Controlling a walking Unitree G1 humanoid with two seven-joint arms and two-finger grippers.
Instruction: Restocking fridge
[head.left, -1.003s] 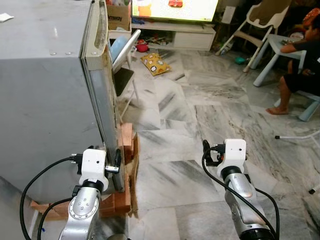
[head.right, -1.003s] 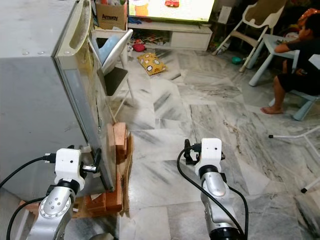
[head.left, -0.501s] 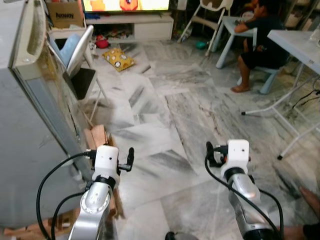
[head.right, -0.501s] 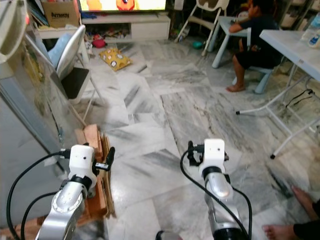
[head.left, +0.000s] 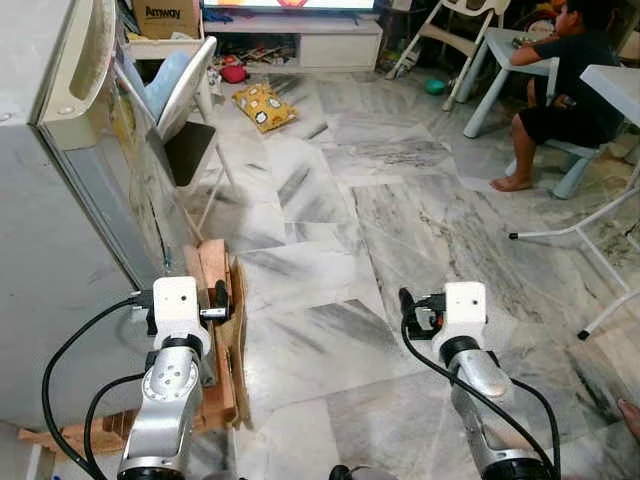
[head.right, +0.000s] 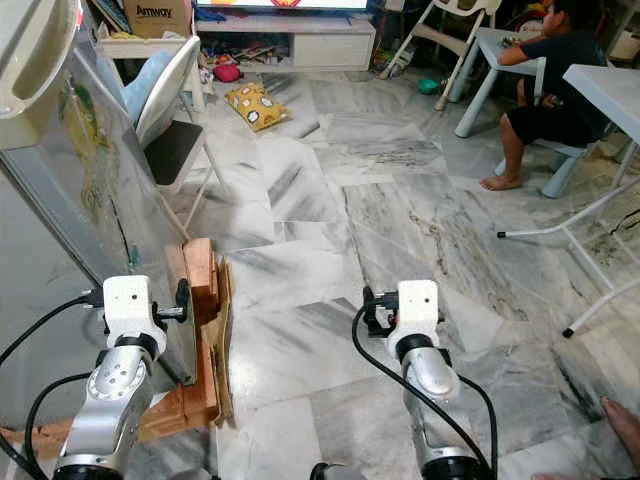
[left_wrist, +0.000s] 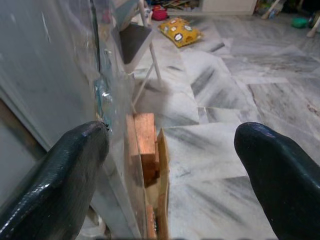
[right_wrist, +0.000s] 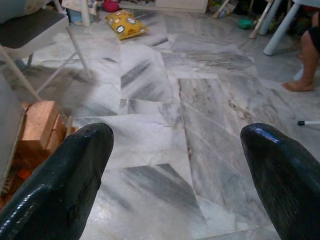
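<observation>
The fridge is located directly ahead of and to the outer side of the left gripper, with its door edge just beside the gripper. The left gripper is held empty, its two black fingers spread wide apart; one finger is seen close against the door edge, though contact cannot be confirmed. Wooden blocks under the fridge base are found just ahead of this gripper, on the marble floor. A folding chair is placed further ahead, past the door. The right gripper is held well apart from the fridge, over bare floor, its fingers likewise spread and empty. Far ahead and to the right of it, a seated person is seen at a white table.
</observation>
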